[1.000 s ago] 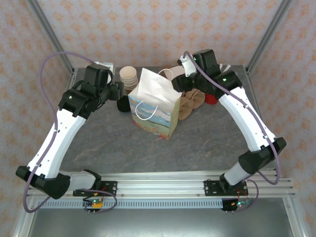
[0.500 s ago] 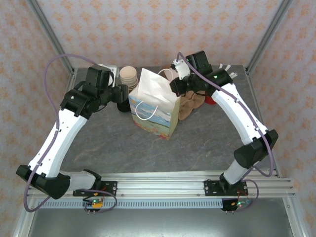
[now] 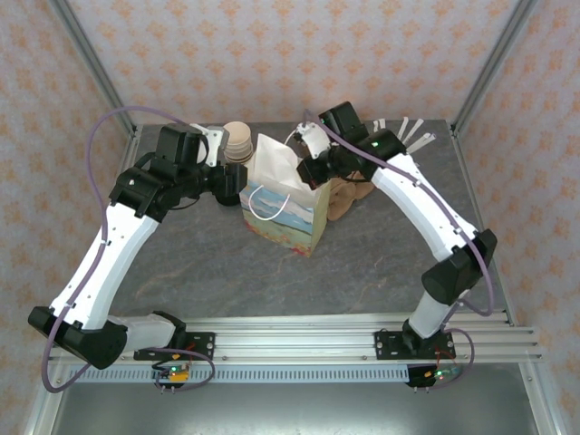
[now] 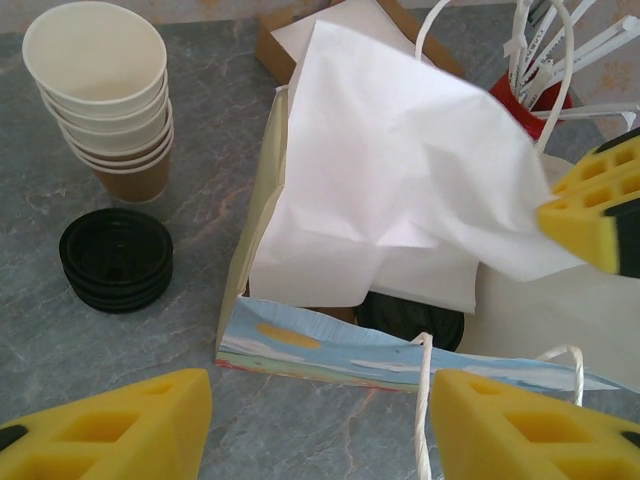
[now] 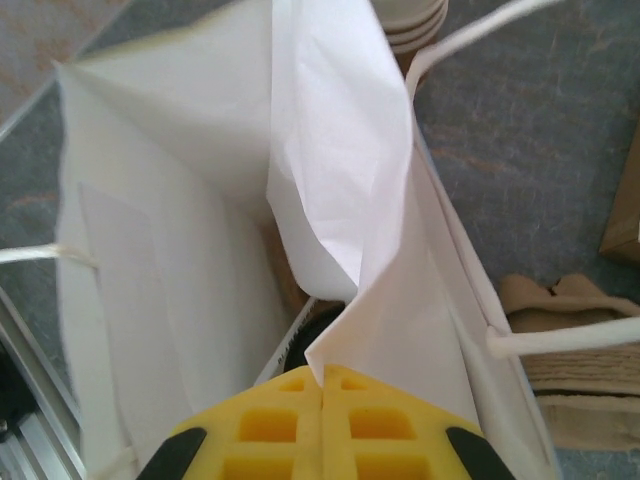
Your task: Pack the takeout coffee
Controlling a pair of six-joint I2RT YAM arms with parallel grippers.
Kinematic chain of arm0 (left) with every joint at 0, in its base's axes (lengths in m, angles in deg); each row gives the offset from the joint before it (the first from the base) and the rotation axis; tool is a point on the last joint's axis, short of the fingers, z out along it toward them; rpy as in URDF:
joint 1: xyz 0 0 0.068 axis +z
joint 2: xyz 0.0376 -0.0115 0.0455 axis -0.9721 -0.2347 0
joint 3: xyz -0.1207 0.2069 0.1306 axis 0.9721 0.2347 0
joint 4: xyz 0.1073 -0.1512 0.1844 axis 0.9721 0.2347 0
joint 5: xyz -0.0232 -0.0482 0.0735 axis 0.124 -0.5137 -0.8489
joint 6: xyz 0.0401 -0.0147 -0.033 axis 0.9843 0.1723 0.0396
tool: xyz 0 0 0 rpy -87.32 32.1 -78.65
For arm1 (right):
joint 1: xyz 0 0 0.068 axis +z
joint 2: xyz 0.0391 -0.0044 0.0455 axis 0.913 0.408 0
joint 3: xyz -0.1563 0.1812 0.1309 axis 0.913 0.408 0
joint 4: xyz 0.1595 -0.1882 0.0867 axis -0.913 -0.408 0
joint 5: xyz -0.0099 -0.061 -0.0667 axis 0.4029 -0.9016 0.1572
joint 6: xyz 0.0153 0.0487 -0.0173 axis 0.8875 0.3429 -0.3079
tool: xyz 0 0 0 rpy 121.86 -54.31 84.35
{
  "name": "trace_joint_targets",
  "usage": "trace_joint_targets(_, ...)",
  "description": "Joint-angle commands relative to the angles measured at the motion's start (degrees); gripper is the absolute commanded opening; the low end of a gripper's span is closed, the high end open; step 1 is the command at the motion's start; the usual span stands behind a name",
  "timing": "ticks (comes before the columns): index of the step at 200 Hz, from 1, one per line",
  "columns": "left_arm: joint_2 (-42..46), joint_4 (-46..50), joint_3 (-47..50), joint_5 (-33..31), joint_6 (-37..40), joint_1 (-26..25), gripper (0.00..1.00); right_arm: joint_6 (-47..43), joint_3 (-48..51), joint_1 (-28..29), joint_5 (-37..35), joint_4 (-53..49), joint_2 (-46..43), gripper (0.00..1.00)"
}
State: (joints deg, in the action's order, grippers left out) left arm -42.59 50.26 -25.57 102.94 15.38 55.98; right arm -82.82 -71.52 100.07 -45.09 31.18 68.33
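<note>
The paper bag (image 3: 283, 217) stands toward the table's (image 3: 381, 245) far edge. In the last second the right gripper (image 5: 322, 382) has swung over its mouth, fingers pinched on tissue paper (image 4: 400, 190). The left gripper (image 4: 320, 425) hangs spread beside the bag. The takeout coffee (image 4: 410, 318) sits inside, so probably only covering it remains.

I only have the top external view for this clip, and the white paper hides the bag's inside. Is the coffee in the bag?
Observer: Yes. The left wrist view shows the black lid of the takeout coffee down inside the paper bag, under the tissue paper. The cup itself is hidden.
Operator: What is the right gripper doing at the bag's mouth?
Observer: The right gripper is shut on an edge of the tissue paper, fingers pressed together.
Operator: And the left one?
Observer: The left gripper is open and holds nothing, facing the bag's painted side.
</note>
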Motion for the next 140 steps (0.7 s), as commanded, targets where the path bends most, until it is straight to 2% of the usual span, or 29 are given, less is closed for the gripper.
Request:
trace_joint_targets(1,1.0,-0.8,0.1,0.8,0.1,0.6,0.61,-1.9,-2.4,0.2,-3.0,-3.6,-0.3,0.04)
trace_joint_targets(24,0.5,-0.5,-0.2,0.0,0.3,0.6,0.61,-1.9,-1.4,0.2,-2.6,-2.2,-3.2,0.04)
trace_joint_targets(57,0.5,-0.7,-0.2,-0.3,0.5,0.6,0.61,-1.6,-0.5,0.2,2.3,-3.0,-2.9,0.05)
trace_joint_targets(140,0.3,-1.2,-0.3,-0.7,0.3,0.6,0.61,-0.3,-3.1,0.3,-0.1,-4.7,2.0,0.18)
